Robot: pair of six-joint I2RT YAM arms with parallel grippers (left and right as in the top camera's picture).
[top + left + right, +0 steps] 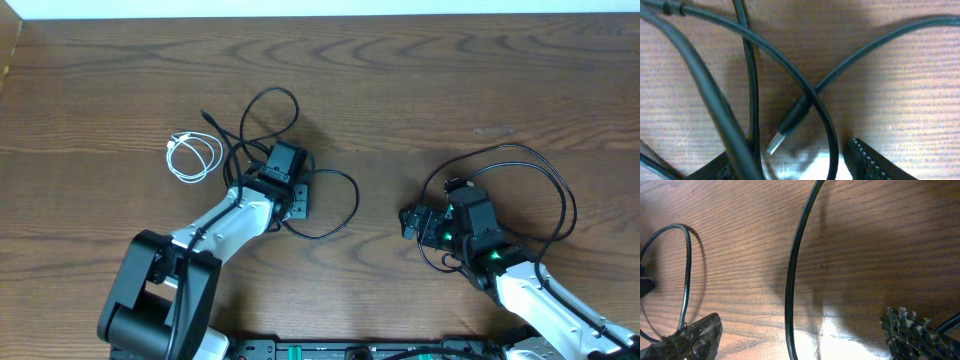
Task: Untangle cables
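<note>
The thin white cable [193, 157] lies coiled on the table, left of my left gripper [288, 163]. The thin black cable [270, 108] loops around that gripper, with one plug end [205, 115] at the upper left. In the left wrist view my left gripper [795, 165] is open, low over crossing black strands [815, 95], with a metal USB plug [777, 142] between its fingers. My right gripper [413, 222] is open. In the right wrist view a black cable strand [790, 280] runs between the fingers of my right gripper [805, 337], untouched.
A thin black loop [560, 190] curves around the right arm. The wooden table [450, 80] ends at its far edge along the top and its left edge at the upper left corner.
</note>
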